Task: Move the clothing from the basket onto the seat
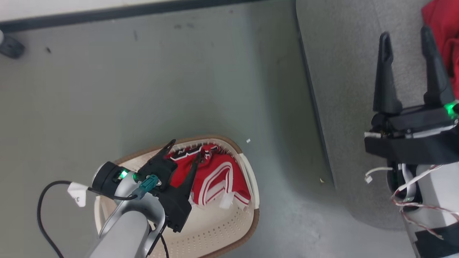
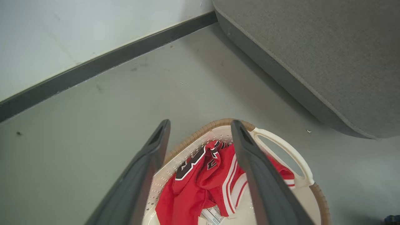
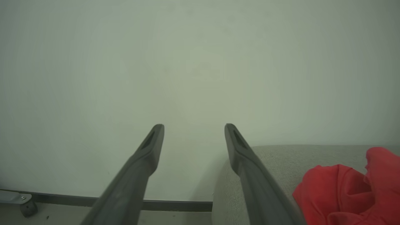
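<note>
About half of the task is judged to be done: one red garment is seen crumpled on the grey seat, while a red jersey with white stripes and black-and-white lettering lies bunched at the far end of the basket, which stands on the floor near the seat. The left hand is held over the basket, fingers spread wide and pointed down at the jersey, with no cloth gripped. The right hand is likewise held wide and empty above the seat, just beside the red garment. The grasp, lift and carry of the jersey are left to be done. The red garment is cut off by the frame edge, so its kind cannot be told. Part of the jersey is hidden behind the left hand, and whether the fingertips touch the cloth cannot be made out.
</note>
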Motion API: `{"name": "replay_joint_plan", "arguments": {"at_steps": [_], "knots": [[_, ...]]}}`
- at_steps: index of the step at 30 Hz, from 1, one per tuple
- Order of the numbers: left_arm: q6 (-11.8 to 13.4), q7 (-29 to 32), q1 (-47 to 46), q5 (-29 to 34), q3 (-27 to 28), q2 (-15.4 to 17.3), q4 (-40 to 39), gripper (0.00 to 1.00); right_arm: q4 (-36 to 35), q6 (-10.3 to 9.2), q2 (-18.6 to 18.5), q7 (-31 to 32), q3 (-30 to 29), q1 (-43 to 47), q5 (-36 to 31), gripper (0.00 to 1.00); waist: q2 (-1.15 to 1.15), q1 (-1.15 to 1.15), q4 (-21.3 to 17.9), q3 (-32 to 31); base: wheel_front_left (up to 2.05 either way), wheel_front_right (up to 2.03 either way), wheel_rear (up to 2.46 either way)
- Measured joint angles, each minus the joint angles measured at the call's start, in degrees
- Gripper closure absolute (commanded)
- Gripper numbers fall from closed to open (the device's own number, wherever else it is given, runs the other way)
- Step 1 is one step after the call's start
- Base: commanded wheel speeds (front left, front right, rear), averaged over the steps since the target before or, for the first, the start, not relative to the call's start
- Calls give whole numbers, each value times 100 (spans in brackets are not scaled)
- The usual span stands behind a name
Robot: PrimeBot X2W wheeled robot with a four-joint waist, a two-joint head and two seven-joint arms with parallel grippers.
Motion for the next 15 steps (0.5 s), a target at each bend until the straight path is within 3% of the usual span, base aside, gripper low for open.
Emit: {"name": "replay_joint_plan", "arguments": {"at_steps": [15], "knots": [[-152,7,-584,43,-153,-123,692,0,-119,-1,97,-4,-152,-961,3,0,0,0,-214,1144,0,0,0]]}}
